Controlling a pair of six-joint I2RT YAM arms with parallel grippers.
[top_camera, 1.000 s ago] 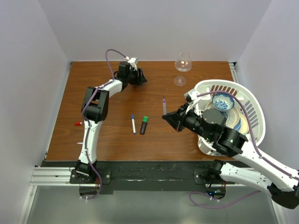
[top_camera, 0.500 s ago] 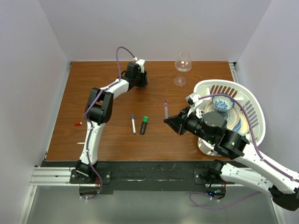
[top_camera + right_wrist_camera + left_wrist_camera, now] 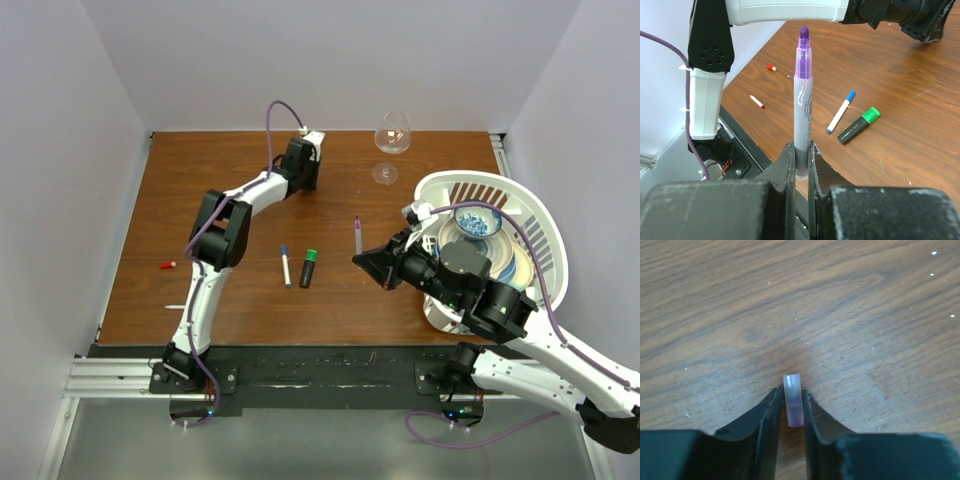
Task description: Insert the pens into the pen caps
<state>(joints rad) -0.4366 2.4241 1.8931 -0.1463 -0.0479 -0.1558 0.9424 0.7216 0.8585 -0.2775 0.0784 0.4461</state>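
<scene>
- The brown wooden counter sat boxed in by plain white walls on three sides.
- A wine glass stood at its far edge, and a white dish rack holding a blue bowl filled the right side.
- Towards the back, the left pincer pinched a pale pink cap close to the wood.
- The right pincer was clamped on a purple-tipped pen, its tip raised off the counter.
- A blue-tipped pen and a green-ended black marker lay side by side mid-counter.
- A red cap lay near the left edge.
</scene>
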